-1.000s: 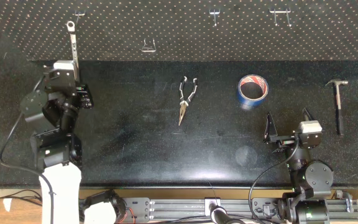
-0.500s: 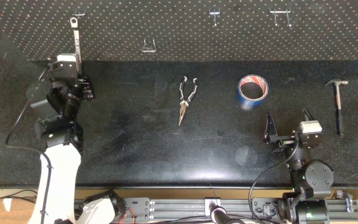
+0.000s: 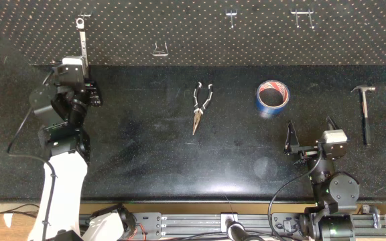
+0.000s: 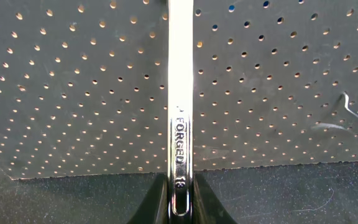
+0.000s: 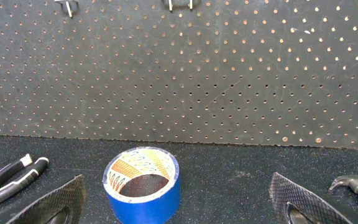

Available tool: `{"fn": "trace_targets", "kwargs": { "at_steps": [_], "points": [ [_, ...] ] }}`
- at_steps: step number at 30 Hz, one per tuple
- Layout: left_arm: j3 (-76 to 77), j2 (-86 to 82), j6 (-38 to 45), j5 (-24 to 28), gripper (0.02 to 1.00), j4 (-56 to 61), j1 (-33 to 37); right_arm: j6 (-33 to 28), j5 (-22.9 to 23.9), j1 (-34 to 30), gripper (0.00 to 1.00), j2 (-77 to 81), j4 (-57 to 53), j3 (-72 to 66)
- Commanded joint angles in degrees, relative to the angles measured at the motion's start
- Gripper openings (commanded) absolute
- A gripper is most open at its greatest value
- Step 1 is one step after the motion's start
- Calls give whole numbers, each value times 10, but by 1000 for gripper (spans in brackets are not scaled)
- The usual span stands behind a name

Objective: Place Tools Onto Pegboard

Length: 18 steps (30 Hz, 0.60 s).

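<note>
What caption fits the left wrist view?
Left hand holds a wrench by one end, with the pegboard close behind it.

Left to right: wrench [image 3: 82, 41], pliers [image 3: 202, 107], tape [image 3: 273, 98], hammer [image 3: 364, 114].

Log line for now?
left end effector: shut on wrench, at pegboard | right end effector: open, facing tape | pliers, hammer: on table
</note>
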Motion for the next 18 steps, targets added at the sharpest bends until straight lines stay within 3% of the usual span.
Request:
{"fn": "trace_targets", "kwargs": {
  "at_steps": [1, 7, 11, 18],
  "points": [
    [2, -35, -9, -4, 27, 5, -2, -8, -1, -2, 961, -4, -2, -2],
    [2, -93, -9, -4, 29, -78, -2, -8, -1, -2, 958, -4, -2, -2],
    [1, -116, -9, -36, 25, -89, -2, -8, -1, -2, 961, -4, -2, -2],
    [1, -99, -50, -33, 27, -91, 10, -8, -1, -2, 958, -4, -2, -2]
  ]
}}
